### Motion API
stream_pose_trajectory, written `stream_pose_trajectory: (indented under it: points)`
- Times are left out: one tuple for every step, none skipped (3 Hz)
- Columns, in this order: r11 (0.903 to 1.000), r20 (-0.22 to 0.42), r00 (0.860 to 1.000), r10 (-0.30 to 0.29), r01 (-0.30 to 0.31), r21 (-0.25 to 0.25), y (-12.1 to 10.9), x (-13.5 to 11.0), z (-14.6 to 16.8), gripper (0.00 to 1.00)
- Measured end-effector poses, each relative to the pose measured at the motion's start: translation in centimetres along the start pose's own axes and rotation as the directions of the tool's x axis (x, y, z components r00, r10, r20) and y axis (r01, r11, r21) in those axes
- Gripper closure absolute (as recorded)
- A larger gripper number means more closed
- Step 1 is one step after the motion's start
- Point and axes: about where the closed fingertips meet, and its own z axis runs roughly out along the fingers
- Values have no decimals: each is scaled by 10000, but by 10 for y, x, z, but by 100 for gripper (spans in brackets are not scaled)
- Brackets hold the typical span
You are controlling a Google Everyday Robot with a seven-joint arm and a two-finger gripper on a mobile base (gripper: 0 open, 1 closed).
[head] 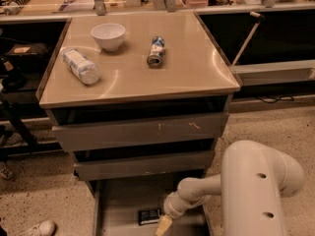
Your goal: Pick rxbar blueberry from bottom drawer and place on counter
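Observation:
The rxbar blueberry (149,216) is a small dark flat bar lying on the floor of the open bottom drawer (120,200), near its front. My gripper (162,227) reaches down into that drawer from the right and sits just right of the bar, at the picture's lower edge. One pale fingertip (163,225) shows beside the bar. The tan counter (197,68) is the cabinet's top above the three drawers.
On the counter stand a white bowl (108,35), a clear bottle on its side (80,66) and a blue-white can on its side (156,51). The two upper drawers (142,132) stand slightly open. My white arm (256,191) fills the lower right. A shoe (37,228) is at lower left.

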Motion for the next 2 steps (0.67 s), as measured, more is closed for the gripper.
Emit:
stream_pose_trajectory:
  points:
    - [9987, -172, 9996, -234, 241, 451, -5, -5, 7, 0]
    - [9984, -140, 9996, -247, 254, 510, -7, -7, 8, 0]
